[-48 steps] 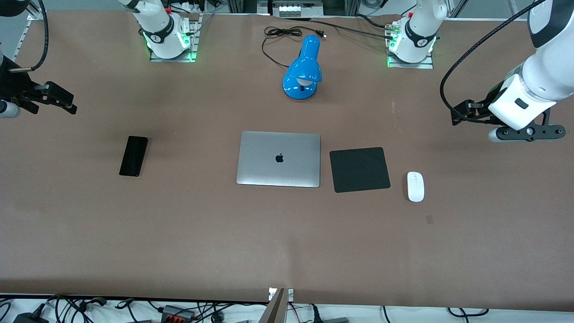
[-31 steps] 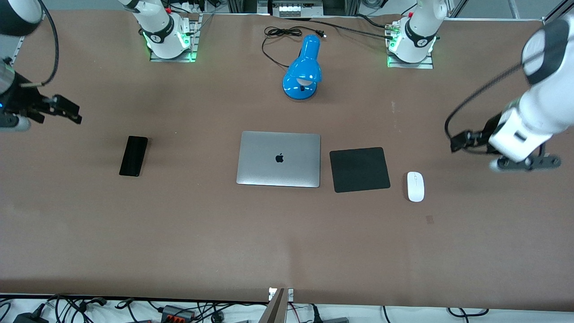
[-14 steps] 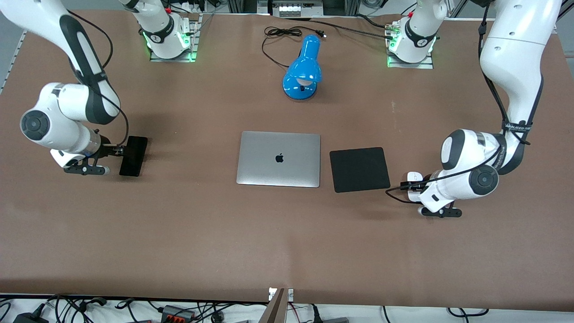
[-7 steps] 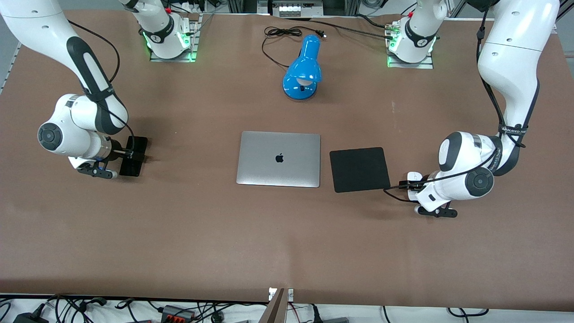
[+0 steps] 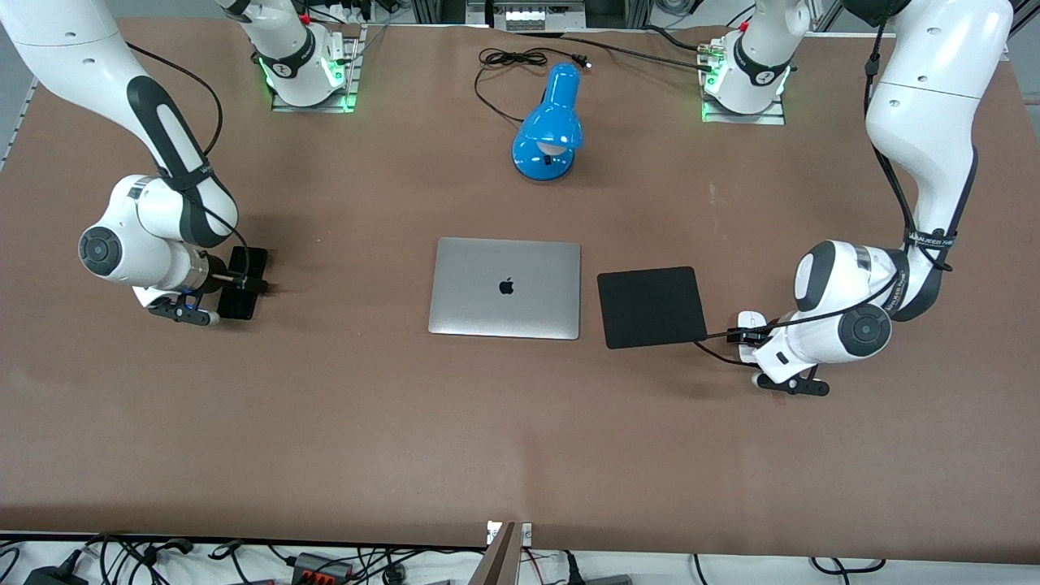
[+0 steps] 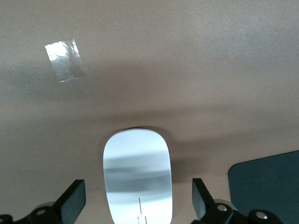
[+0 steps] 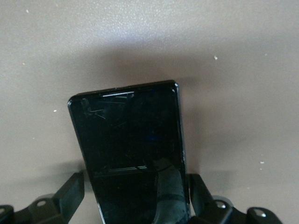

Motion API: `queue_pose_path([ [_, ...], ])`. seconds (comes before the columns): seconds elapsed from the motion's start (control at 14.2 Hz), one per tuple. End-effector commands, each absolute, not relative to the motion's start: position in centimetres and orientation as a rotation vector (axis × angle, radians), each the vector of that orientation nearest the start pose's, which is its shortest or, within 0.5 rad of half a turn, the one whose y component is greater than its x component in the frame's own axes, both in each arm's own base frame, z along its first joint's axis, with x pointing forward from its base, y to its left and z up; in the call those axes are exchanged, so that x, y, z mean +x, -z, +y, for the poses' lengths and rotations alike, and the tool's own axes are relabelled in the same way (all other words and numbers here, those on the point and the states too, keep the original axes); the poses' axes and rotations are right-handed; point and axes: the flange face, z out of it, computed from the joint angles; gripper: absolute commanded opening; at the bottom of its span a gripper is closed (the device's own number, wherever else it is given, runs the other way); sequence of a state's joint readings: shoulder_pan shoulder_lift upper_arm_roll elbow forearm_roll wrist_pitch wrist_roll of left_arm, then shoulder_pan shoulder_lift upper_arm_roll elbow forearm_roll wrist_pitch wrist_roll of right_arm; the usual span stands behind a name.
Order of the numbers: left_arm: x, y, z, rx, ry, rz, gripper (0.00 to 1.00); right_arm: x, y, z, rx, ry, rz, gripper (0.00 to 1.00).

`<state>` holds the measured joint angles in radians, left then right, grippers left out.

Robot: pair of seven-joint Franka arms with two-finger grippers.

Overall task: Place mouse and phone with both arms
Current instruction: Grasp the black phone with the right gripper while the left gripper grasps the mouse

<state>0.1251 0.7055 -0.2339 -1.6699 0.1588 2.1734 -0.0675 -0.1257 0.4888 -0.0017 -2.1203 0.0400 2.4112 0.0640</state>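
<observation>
Mouse [image 5: 751,321]: you have it just beside the black pad [image 5: 651,306], toward the left arm's end, long axis twelve to six in the front view; left gripper [image 6: 138,205] straddles it, fingers spread, nothing gripped. Smooth shell may squirt out if you close off-centre. Phone [image 5: 244,282]: toward the right arm's end, same level as the laptop [image 5: 504,288], long axis nearly twelve to six; right gripper [image 7: 135,198] likewise spread around it. Thin edges may slip
</observation>
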Motion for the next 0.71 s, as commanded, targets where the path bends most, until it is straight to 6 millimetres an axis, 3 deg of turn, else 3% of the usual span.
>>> queue_pose_path([
  [0.0,65.7,-18.5,-5.0,-3.13,-0.271,0.207,1.0,55.0,-16.0,-6.5,-3.068,-0.293,0.338,1.0],
  [0.14,65.8,-18.3,-5.0,-3.133,-0.26,0.207,1.0,55.0,-15.9,-6.3,-3.07,-0.298,0.331,1.0],
  [0.21,65.5,-17.8,-4.9,-3.136,-0.245,0.209,1.0,54.9,-15.8,-6.3,-3.068,-0.305,0.347,0.86],
  [0.28,65.2,-17.3,-5.1,-3.142,-0.224,0.211,1.0,54.9,-15.8,-6.5,-3.067,-0.305,0.35,0.61],
  [0.42,65.0,-17.2,-5.1,-3.143,-0.217,0.215,1.0,55.1,-16.1,-6.3,-3.069,-0.302,0.328,0.35],
  [0.57,65.1,-17.2,-5.1,-3.144,-0.214,0.215,1.0,55.1,-16.2,-6.2,-3.07,-0.298,0.324,0.23],
  [0.64,65.1,-17.2,-5.1,-3.142,-0.214,0.216,1.0,55.1,-16.3,-5.9,-3.07,-0.3,0.314,0.21],
])
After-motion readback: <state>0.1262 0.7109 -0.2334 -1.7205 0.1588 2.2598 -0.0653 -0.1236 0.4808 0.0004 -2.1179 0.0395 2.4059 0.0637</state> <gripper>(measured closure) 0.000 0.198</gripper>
